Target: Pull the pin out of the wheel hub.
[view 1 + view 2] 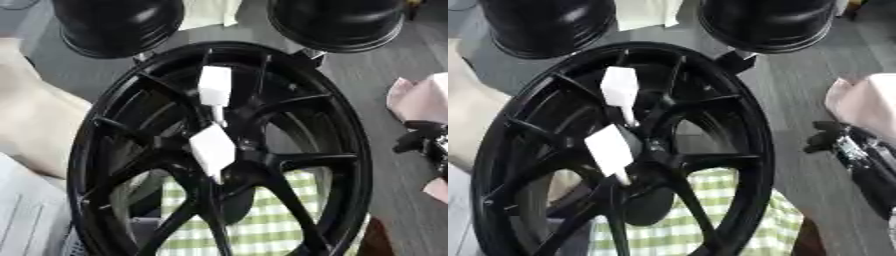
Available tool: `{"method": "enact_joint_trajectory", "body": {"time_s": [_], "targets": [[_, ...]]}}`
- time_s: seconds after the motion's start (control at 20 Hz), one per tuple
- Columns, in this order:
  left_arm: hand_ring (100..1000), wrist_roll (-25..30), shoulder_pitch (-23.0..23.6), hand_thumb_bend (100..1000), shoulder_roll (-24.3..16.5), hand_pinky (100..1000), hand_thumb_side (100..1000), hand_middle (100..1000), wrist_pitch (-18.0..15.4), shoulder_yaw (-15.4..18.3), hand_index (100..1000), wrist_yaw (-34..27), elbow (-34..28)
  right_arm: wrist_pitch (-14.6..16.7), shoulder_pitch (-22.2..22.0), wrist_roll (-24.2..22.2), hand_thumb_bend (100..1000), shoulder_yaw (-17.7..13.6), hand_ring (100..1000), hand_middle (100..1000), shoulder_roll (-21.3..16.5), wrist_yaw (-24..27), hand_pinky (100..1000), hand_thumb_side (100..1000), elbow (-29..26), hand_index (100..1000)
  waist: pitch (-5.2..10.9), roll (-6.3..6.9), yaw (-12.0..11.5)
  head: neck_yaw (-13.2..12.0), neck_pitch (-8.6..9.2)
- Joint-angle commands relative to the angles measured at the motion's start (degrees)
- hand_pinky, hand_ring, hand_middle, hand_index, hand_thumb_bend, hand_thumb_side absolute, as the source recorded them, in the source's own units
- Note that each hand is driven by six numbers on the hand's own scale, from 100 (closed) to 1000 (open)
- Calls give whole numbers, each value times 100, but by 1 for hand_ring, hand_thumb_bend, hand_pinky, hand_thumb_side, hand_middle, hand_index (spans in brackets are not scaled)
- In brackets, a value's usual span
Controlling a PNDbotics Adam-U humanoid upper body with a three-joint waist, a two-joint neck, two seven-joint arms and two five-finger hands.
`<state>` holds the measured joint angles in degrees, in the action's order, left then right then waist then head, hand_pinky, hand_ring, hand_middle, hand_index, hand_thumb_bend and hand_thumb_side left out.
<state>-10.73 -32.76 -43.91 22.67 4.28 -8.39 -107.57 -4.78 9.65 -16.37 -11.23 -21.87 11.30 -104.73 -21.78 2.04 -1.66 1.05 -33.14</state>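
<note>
A black wheel (pixel 219 150) with thin spokes fills the middle of both views, standing tilted, its hub (pixel 229 167) a little below the centre. Two white pins sit in the hub area: the upper pin (pixel 214 86) points up along a spoke, and the lower pin (pixel 213 146) lies just beside the hub itself. Through the spokes a green and white checked cloth (pixel 254 225) shows underneath. Behind the wheel stand two more black rims, a left rim (pixel 118 22) and a right rim (pixel 337 22). At the right edge the right hand (pixel 837 140) hangs well apart from the wheel; its fingers are open, holding nothing. Pink cloth (pixel 868 105) lies beside that hand.
</note>
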Motion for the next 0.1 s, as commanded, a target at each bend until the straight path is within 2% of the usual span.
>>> {"method": "enact_joint_trajectory", "body": {"time_s": [0.05,0.1], "targets": [[660,-444,162,714,456,690,453,475,-143,170,632,25,-440,34,82,21,100,-4,668,613,-57,97,1000,671,-149,796,79,-17,5,-41,58],[659,-568,267,716,622,689,458,475,-178,180,634,69,-505,39,98,23,100,3,668,613,-52,113,1000,671,-154,796,72,-35,13,-40,57]]}}
